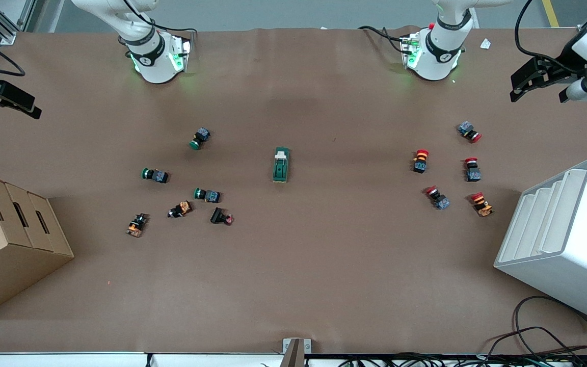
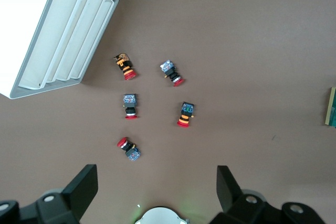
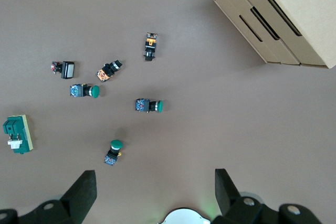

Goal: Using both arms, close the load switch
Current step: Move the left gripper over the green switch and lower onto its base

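The load switch [image 1: 281, 165], a dark-green block with a white lever at its end toward the robot bases, lies alone at the middle of the table. It also shows in the right wrist view [image 3: 18, 135], and at the edge of the left wrist view [image 2: 332, 107]. My left gripper [image 1: 538, 94] hangs open and empty high over the left arm's end of the table; its jaws stand wide apart in the left wrist view [image 2: 155, 187]. My right gripper [image 1: 18, 102] hangs open and empty over the right arm's end, also seen in its wrist view [image 3: 152, 187]. Both are away from the switch.
Several red mushroom buttons [image 1: 420, 160] lie toward the left arm's end, beside a white slotted rack [image 1: 563, 239]. Green-capped buttons [image 1: 200, 138] and other small buttons lie toward the right arm's end, beside a cardboard box [image 1: 8, 234]. Cables [image 1: 543, 341] run along the front edge.
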### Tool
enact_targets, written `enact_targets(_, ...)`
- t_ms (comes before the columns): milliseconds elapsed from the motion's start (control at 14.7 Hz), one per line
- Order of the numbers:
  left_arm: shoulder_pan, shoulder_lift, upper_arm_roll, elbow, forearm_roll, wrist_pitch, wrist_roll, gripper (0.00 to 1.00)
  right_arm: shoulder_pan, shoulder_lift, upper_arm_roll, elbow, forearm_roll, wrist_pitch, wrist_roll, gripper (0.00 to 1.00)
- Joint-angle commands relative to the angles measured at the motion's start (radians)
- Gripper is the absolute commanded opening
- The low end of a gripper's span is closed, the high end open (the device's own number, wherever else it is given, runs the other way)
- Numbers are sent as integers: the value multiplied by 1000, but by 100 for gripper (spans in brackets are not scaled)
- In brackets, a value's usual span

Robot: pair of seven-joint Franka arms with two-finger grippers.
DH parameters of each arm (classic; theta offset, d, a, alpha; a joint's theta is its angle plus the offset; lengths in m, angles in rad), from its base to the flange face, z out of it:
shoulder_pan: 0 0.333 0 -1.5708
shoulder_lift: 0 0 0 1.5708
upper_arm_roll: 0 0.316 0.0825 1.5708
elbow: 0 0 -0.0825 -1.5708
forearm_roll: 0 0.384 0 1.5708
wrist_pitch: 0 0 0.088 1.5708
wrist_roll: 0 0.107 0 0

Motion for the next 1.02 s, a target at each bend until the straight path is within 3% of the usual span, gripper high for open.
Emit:
enact_targets(0,-2,11,-4,25,-9,-15,0,100,-11,-51,16,-48,21,6,11,100)
enact_targets(136,-16,19,-16,25,-12,-10,-5,100,-9,-67,16,-69,21,17,11,100)
enact_targets(407,-28,87,-159,37,3,68,-51,100,-12,-65,16,-69,21,15,11,100)
enact_targets(747,-35,230,-430,13,23,230,-509,100,-12,-65,16,-68,21,15,11,100)
enact_targets(951,-158,313,-477,-55,106,387,-783,100,-11,-62,16,-63,23,12,11,100)
